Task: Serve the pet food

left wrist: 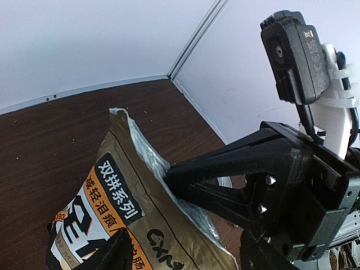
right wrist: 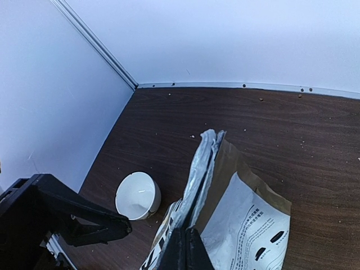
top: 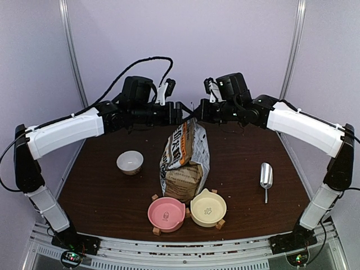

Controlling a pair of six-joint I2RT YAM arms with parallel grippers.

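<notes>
A brown-and-white paper bag (top: 185,160) stands upright mid-table, its silver-lined top (left wrist: 140,152) pressed nearly flat. My right gripper (top: 197,114) is shut on the bag's top edge, fingers together on it in the right wrist view (right wrist: 185,250); it also shows in the left wrist view (left wrist: 171,181). My left gripper (top: 175,114) is open next to the bag top, with one finger (left wrist: 112,253) over the printed face; in the right wrist view (right wrist: 126,228) it is apart from the bag. The pet food is hidden. A pink bowl (top: 166,214) and a cream bowl (top: 208,208) sit in front of the bag.
A small white bowl (top: 130,162) stands left of the bag and also shows in the right wrist view (right wrist: 138,195). A metal scoop (top: 266,177) lies at the right. Crumbs dot the dark wooden table (top: 101,191). Walls close in at the back and sides.
</notes>
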